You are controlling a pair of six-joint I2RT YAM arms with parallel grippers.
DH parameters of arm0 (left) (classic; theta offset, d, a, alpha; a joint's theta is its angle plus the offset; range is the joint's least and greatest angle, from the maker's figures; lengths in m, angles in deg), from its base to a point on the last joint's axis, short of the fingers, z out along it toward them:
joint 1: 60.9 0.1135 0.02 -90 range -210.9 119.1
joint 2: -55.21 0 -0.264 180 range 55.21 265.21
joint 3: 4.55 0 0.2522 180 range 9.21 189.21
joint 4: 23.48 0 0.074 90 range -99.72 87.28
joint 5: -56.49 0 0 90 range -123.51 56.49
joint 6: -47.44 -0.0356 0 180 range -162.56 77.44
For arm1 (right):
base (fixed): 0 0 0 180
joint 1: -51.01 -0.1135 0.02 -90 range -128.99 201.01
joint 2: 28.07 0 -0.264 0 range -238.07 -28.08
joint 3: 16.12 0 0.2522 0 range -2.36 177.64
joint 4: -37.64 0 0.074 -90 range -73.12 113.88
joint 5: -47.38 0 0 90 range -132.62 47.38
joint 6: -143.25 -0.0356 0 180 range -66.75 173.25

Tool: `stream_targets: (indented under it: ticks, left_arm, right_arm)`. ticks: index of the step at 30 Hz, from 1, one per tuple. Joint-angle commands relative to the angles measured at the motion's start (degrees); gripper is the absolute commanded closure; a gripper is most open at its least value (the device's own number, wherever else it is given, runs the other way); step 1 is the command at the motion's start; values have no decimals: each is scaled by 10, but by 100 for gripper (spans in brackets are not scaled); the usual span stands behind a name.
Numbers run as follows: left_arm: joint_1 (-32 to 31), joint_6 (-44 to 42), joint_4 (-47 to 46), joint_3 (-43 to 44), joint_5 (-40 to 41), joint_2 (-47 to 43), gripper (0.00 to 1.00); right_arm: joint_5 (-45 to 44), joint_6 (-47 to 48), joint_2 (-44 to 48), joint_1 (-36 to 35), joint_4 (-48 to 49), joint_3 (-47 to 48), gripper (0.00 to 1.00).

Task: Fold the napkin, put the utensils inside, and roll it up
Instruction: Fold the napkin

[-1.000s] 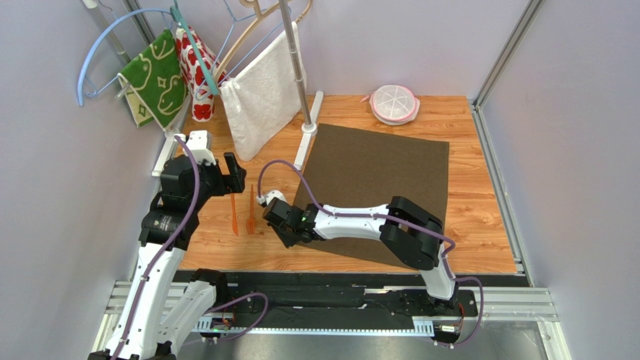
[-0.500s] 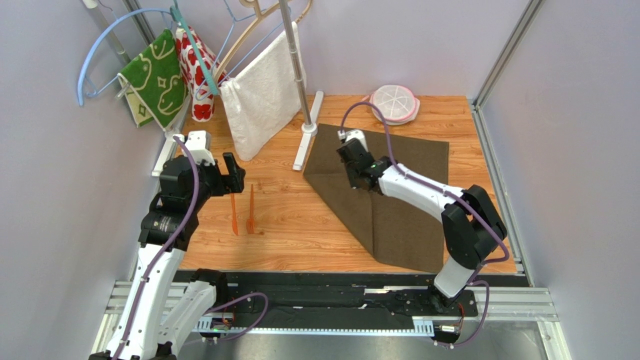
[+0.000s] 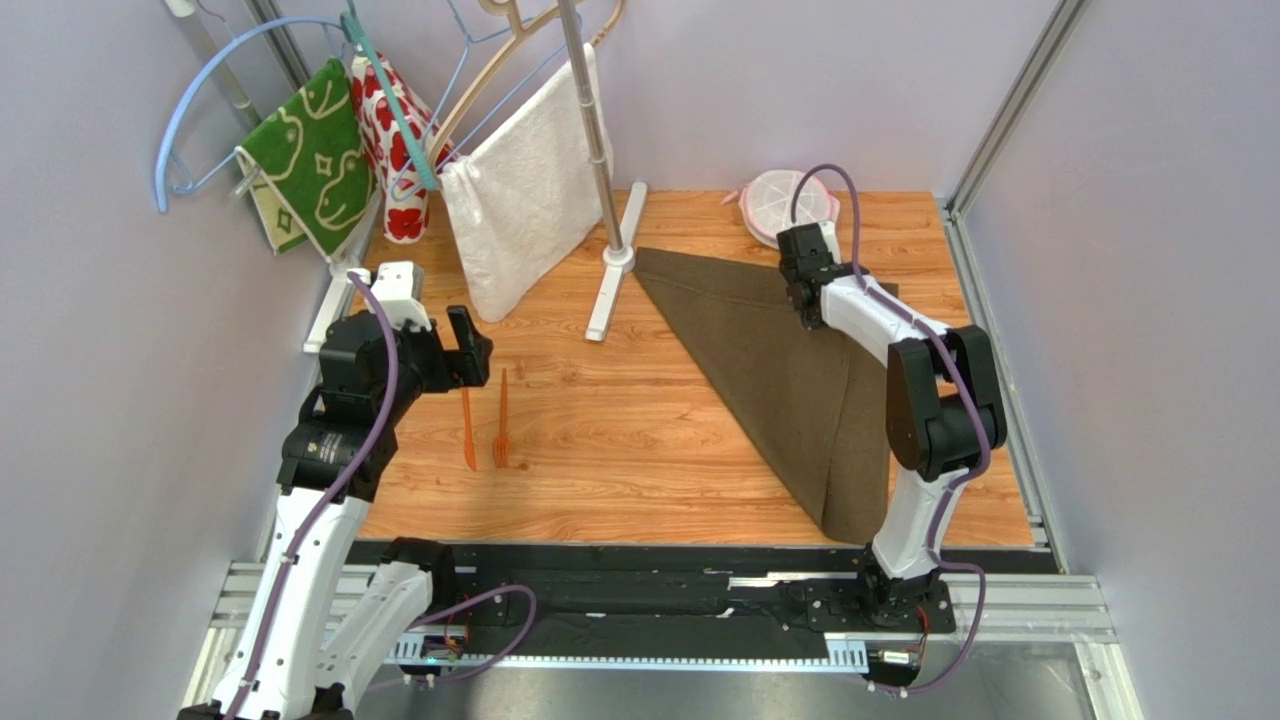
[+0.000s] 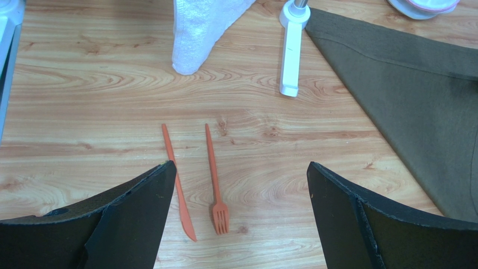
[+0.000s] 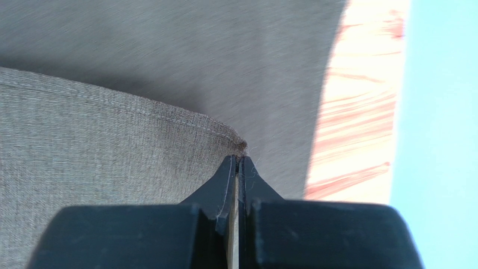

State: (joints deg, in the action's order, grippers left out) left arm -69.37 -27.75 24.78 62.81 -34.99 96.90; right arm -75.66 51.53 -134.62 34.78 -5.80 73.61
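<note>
Brown napkin corner pinched in right tool, hiding it overhead; left tool spread wide.

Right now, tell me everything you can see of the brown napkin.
The napkin is a matte dark brown cloth with a stitched hem, folded diagonally into a two-layer triangle. It lies on the right of the wooden table, its long edge running from far left to near right. The right gripper is shut on its top corner, at far right.

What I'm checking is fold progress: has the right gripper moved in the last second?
Yes. The right gripper has gone from near the utensils rightward and away to beside the pink-rimmed dish, pulling the napkin corner along.
</note>
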Motion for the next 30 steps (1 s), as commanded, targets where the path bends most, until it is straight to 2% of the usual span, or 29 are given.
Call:
stream_targets:
  ticks: [1, 13, 30]
  left_arm:
    - [5, -11, -15, -3, -6, -4, 4]
    - [5, -10, -15, -3, -8, 5, 4]
    - [5, -11, -15, -3, -11, 14, 4]
  right_arm:
    - [-29, 50, -31, 38, 18, 58, 100]
    - [-27, 87, -99, 106, 35, 126, 100]
    - [-30, 116, -165, 132, 42, 199, 100]
